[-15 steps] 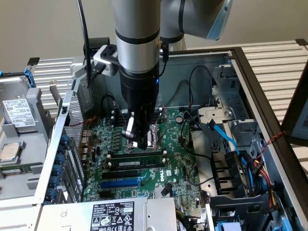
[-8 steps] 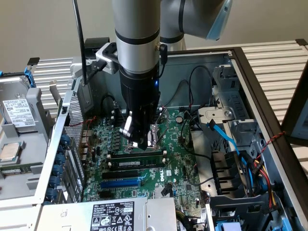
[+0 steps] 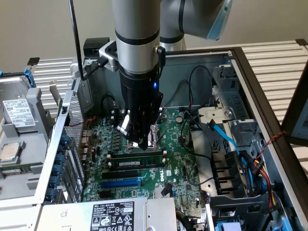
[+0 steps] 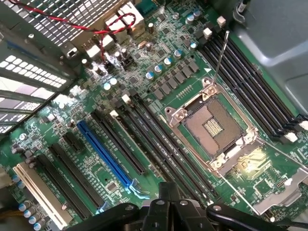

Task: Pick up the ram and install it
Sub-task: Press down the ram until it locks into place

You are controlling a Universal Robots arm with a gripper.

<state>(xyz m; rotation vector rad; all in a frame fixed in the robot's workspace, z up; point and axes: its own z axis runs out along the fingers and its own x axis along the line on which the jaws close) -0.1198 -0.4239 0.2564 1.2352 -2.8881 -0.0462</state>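
The ram [image 3: 136, 163], a thin green stick with a white label strip, lies lengthwise in one of the long black memory slots [image 3: 137, 155] on the green motherboard [image 3: 183, 168]. It looks level with the slots. My gripper [image 3: 143, 143] hangs straight down from the arm, its tip just above the slots and a little behind the ram. In the wrist view the dark fingers [image 4: 166, 188] are pressed together with nothing between them, over the near end of the slot rows [image 4: 163, 144]. Whether the tip touches the ram I cannot tell.
A blue expansion slot [image 3: 120, 183] lies just in front of the memory slots. The open CPU socket [image 4: 211, 122] with its raised lever sits beside them. Blue and black cables [image 3: 226, 139] and a drive cage crowd the exterior view's right. A hard drive [image 3: 17, 113] lies outside the case at the left.
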